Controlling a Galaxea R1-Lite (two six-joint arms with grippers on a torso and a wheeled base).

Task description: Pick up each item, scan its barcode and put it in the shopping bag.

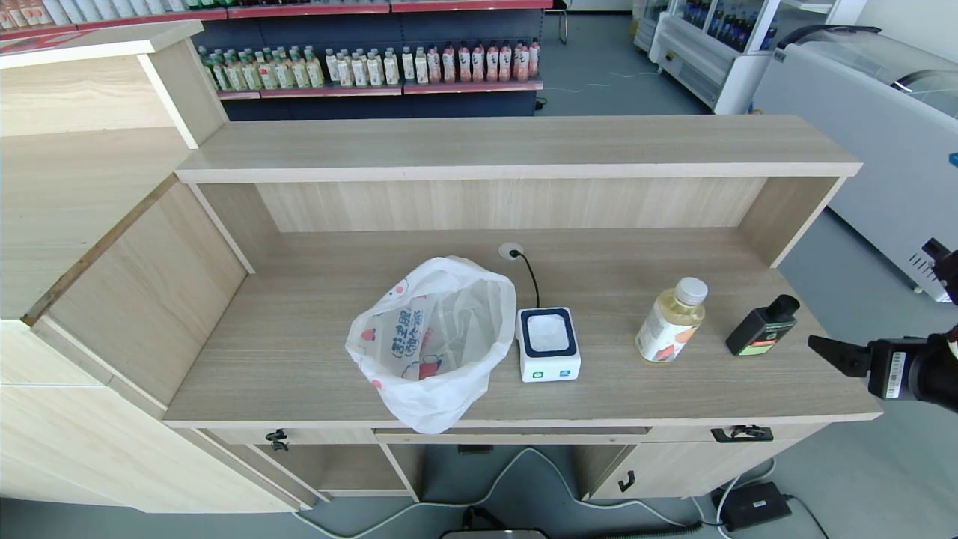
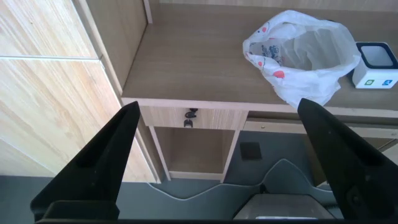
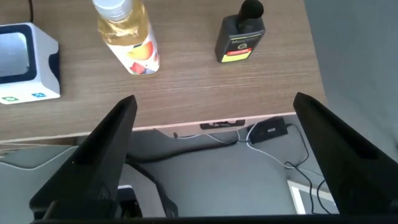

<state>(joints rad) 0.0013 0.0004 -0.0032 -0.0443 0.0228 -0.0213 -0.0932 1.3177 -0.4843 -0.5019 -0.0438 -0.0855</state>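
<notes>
I have both arms off the surface (image 1: 299,337), out past its front edge. My left gripper (image 2: 217,106) hangs beyond the front left corner, jaws spread wide with nothing between them. My right gripper (image 3: 214,102) sits just off the front right corner, also spread wide and holding nothing; its camera looks over the front edge at the two bottles.

The bag (image 1: 430,340), white plastic with red and blue print, stands near the middle of the surface with its mouth open upward. Its lower side bulges slightly over the front edge. The scanner (image 1: 548,344), a white box with a dark-framed window on top, is right against the bag's right side; I cannot tell whether they touch. A black cable (image 1: 530,277) runs from the scanner's back to a round port further back.

The bottle (image 1: 671,320), yellow liquid under a white cap, stands upright to the right of the scanner, apart from it. The black bottle (image 1: 762,327) stands just beside it, nearest the surface's right edge and my right gripper.
</notes>
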